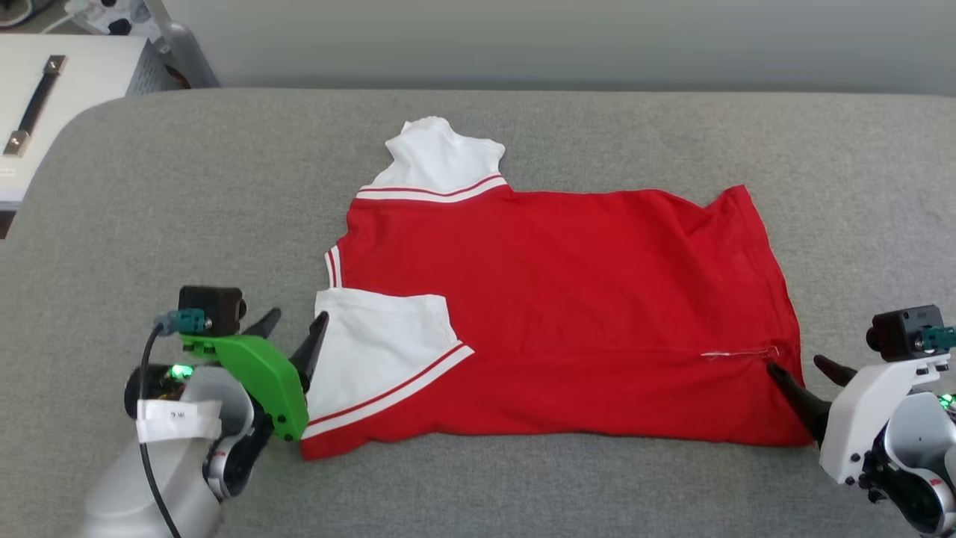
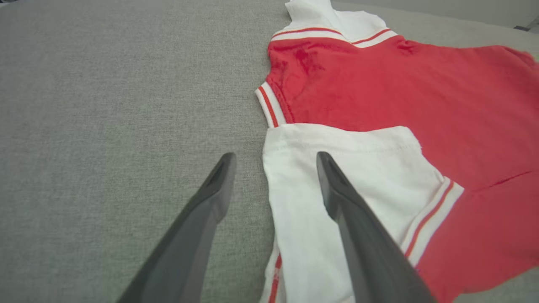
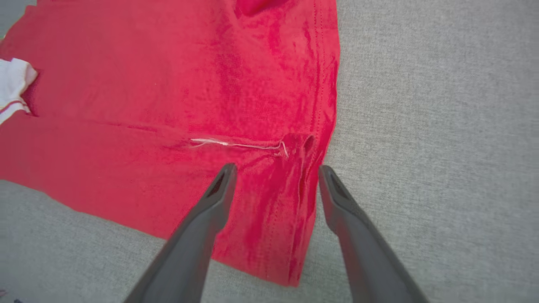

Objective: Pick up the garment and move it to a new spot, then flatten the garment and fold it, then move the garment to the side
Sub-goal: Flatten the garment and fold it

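- the work surface is a wide pad (image 1: 187,187) covered in grey woven fabric, with a rounded corner at my far left; a plain pale wall (image 1: 567,37) runs behind it.
- off that far-left corner stands a white cabinet (image 1: 82,67) with a dark bar handle (image 1: 33,104) on its top face; it is closed and i cannot tell what it holds.
- the garment (image 1: 567,284), a red jersey, lies spread on the middle of the pad with its plain red side up, collar end toward my left and hem toward my right.
- its near white sleeve (image 1: 381,344) is folded in over the red body, stripe trim showing; the far white sleeve (image 1: 441,157) sticks out toward the wall.
- a loose white thread (image 3: 236,145) lies on the red cloth just inside the hem.
- left gripper (image 1: 297,317): fingers spread apart, gripping nothing; they straddle the outer edge of the near sleeve, one over bare grey fabric, the other over the white cloth.
- right gripper (image 1: 798,365): fingers also spread wide and empty, at the near hem corner, one finger over red cloth and the other at the hem's edge by the grey pad.
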